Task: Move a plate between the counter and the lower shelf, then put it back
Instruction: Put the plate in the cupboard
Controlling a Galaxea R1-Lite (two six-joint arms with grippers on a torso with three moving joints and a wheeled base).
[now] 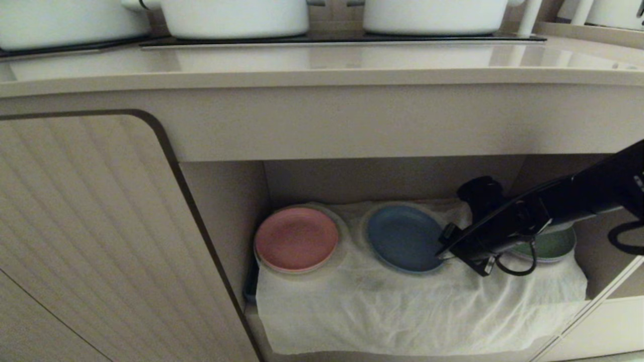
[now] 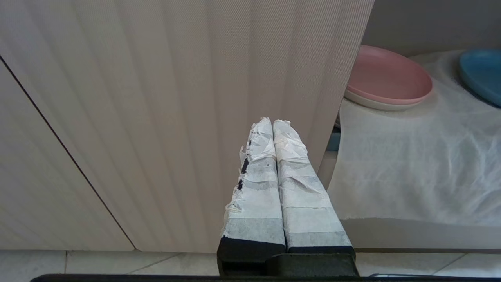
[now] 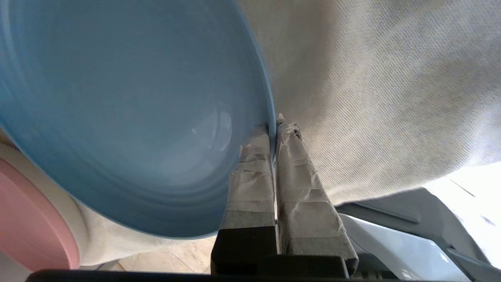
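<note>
The light blue plate lies in the middle of the lower shelf on its white cloth. My right gripper reaches into the niche from the right and is shut on the plate's right rim. In the right wrist view the taped fingers pinch that blue rim, one finger inside the plate and one outside. My left gripper is shut and empty, parked low in front of the ribbed cabinet door. The counter runs above the niche, with no plate on it.
A pink plate sits left of the blue one, a green plate to its right behind my right arm. White pots stand on the black hob. The ribbed door is left of the niche.
</note>
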